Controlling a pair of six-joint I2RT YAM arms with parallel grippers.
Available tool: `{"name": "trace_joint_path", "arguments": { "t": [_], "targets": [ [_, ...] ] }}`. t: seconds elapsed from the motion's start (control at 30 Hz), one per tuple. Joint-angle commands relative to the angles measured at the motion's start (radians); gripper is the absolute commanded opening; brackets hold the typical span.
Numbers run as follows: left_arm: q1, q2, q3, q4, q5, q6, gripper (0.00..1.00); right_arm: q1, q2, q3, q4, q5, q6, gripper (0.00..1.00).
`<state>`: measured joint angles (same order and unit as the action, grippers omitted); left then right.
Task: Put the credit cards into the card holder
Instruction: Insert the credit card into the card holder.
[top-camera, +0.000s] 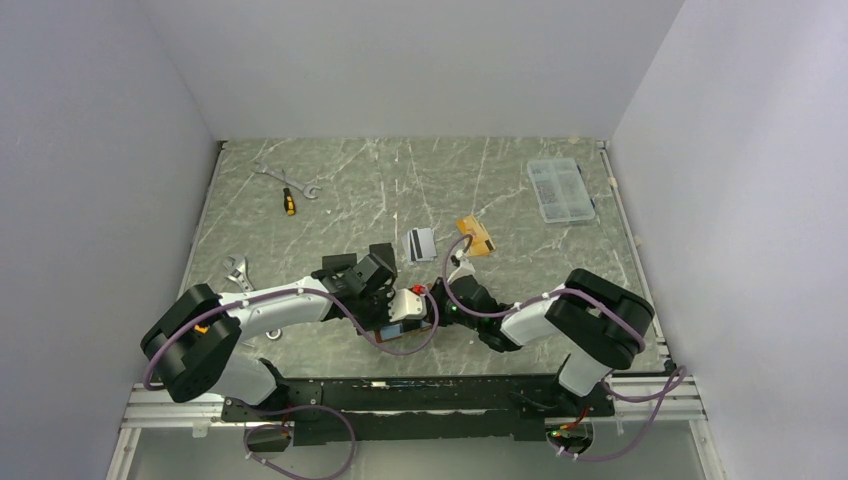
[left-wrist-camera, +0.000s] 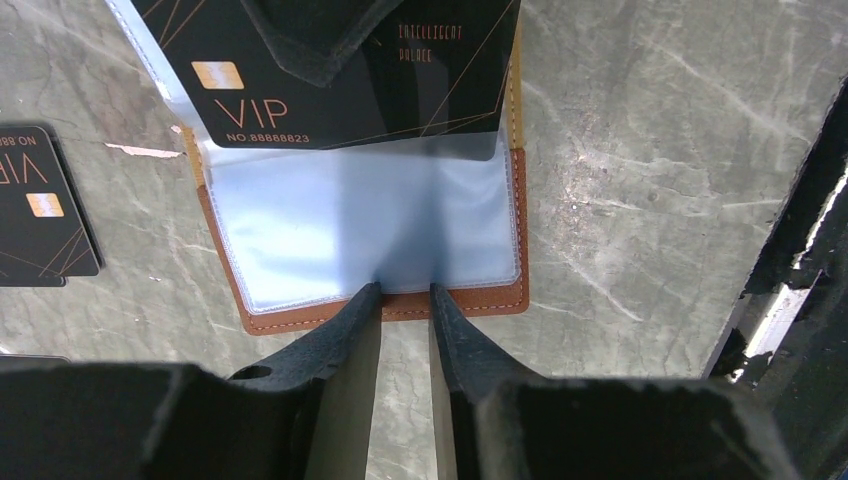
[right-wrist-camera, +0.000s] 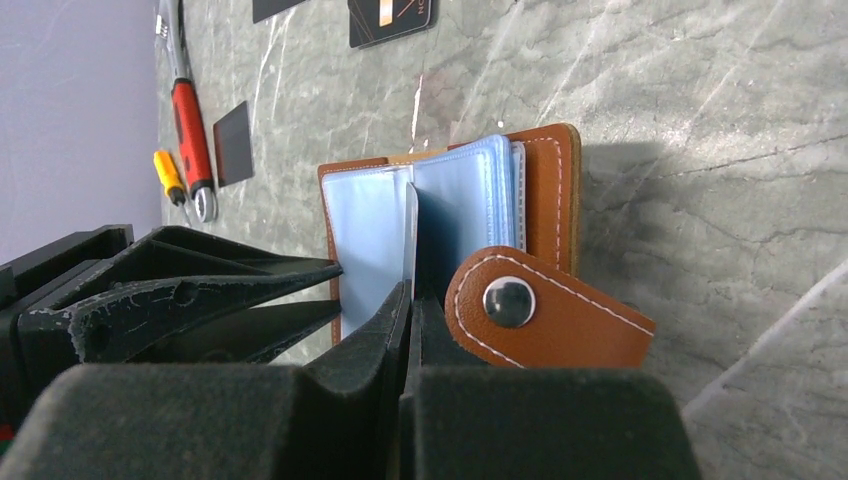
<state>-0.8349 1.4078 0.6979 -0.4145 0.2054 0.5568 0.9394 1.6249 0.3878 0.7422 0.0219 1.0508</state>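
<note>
The tan card holder (left-wrist-camera: 400, 305) lies open on the table, its light blue sleeves (right-wrist-camera: 365, 235) showing. My right gripper (right-wrist-camera: 410, 300) is shut on a black VIP credit card (left-wrist-camera: 400, 95), which stands tilted with one edge at the sleeves. The tips of my left gripper (left-wrist-camera: 405, 292) rest on the holder's near edge, open by a narrow gap with nothing between them. From above, both grippers (top-camera: 390, 295) (top-camera: 432, 300) meet over the holder (top-camera: 400, 335). Another black card (left-wrist-camera: 40, 205) lies beside it. A silver-grey card (top-camera: 420, 243) and an orange card (top-camera: 475, 236) lie further back.
The holder's snap tab (right-wrist-camera: 540, 310) sticks out next to my right fingers. A clear compartment box (top-camera: 560, 188) is at the back right. Wrenches (top-camera: 285, 178) (top-camera: 238, 270) and a yellow screwdriver (top-camera: 289, 200) lie on the left. The metal rail (top-camera: 400, 400) runs along the near edge.
</note>
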Motion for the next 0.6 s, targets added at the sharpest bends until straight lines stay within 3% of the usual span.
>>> {"name": "trace_joint_path", "arguments": {
  "t": [0.0, 0.23, 0.47, 0.57],
  "targets": [
    [-0.005, 0.036, -0.022, 0.002, -0.012, 0.003, 0.28, 0.006, 0.05, 0.014, -0.127, -0.035, -0.063, 0.0],
    [-0.004, 0.036, -0.019, -0.001, -0.006, 0.0, 0.28, -0.017, 0.119, 0.043, -0.088, -0.112, -0.079, 0.0],
    [-0.004, 0.04, -0.021, 0.002, -0.007, 0.006, 0.27, -0.032, 0.091, 0.044, -0.173, -0.109, -0.098, 0.01],
    [-0.004, 0.04, -0.021, 0.003, -0.007, 0.004, 0.27, -0.033, 0.093, 0.078, -0.257, -0.101, -0.12, 0.22]
  ]
}}
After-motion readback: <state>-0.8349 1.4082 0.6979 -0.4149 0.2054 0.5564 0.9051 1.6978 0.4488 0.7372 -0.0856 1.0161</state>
